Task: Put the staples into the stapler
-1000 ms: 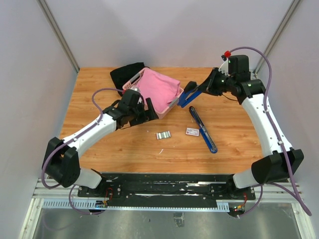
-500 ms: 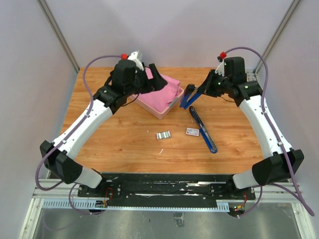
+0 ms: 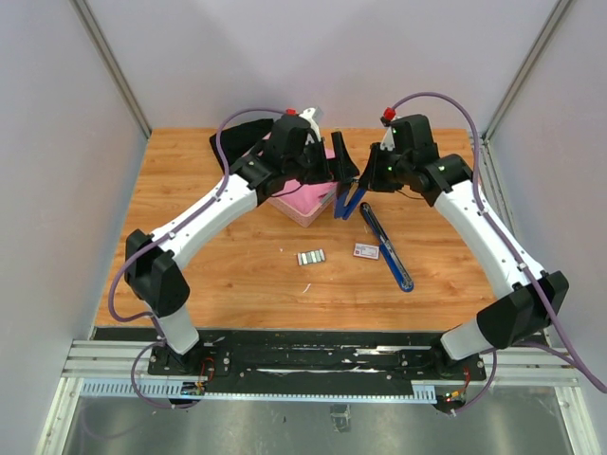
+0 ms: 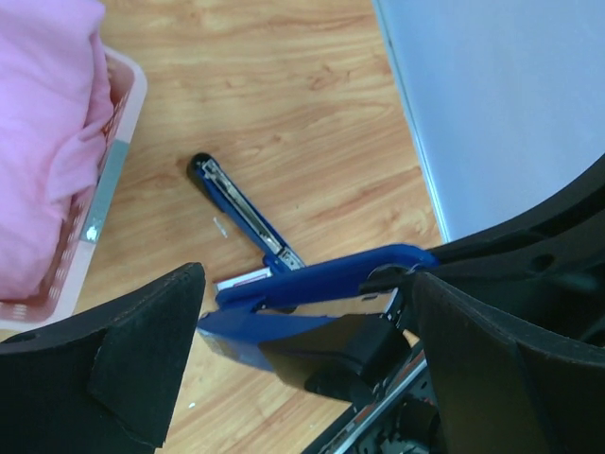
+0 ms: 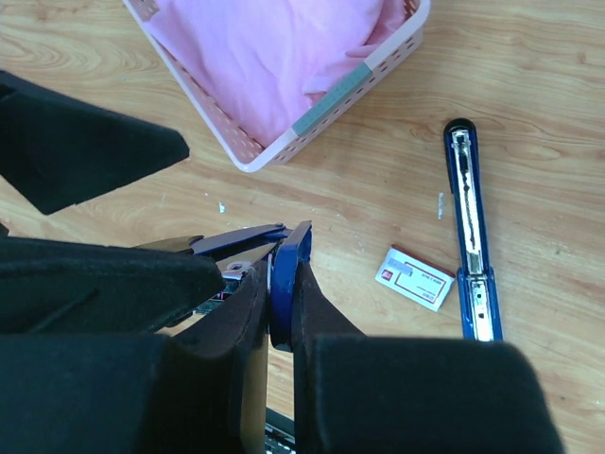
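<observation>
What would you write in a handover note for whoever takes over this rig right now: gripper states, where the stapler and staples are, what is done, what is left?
Left gripper: open, empty, its fingers either side of the raised blue metal stapler.
Right gripper: shut on that raised stapler.
A second, separate blue stapler lies on the wooden table.
The small silvery-grey block of staples lies loose on the table near the small flat white carton with red print.
Done: stapler opened. Left: pick up the staples, seat them in the magazine, close it.
</observation>
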Tool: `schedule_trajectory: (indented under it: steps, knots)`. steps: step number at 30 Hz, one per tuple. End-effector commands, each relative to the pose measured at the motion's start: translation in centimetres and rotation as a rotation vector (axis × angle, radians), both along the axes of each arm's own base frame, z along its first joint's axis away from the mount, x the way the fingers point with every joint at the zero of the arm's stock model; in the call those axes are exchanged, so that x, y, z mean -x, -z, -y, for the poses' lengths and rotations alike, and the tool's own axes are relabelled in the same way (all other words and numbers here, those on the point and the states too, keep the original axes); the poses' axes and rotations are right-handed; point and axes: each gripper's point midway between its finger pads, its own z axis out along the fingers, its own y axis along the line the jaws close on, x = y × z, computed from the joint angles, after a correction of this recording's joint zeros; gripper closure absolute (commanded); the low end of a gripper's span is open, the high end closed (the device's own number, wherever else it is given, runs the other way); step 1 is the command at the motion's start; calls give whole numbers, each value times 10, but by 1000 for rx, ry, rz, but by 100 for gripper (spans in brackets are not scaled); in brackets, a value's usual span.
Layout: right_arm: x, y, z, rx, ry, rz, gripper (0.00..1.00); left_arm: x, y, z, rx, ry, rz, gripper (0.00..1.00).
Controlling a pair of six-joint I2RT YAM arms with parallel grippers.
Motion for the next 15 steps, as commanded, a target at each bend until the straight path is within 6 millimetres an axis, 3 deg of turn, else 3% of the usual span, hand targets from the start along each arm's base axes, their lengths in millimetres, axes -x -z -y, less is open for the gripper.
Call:
schedule_trajectory:
  steps: [1, 10, 15]
  knots:
    - [-9, -29, -3, -9, 1, 94, 100, 12, -4, 1, 19, 26, -1, 4]
    - [-11, -38, -5, -34, 0, 99, 100, 34, 35, -32, -70, -27, -53, 4]
    - [-13, -45, 5, -59, 27, 101, 100, 43, 52, -55, -107, -87, -78, 3]
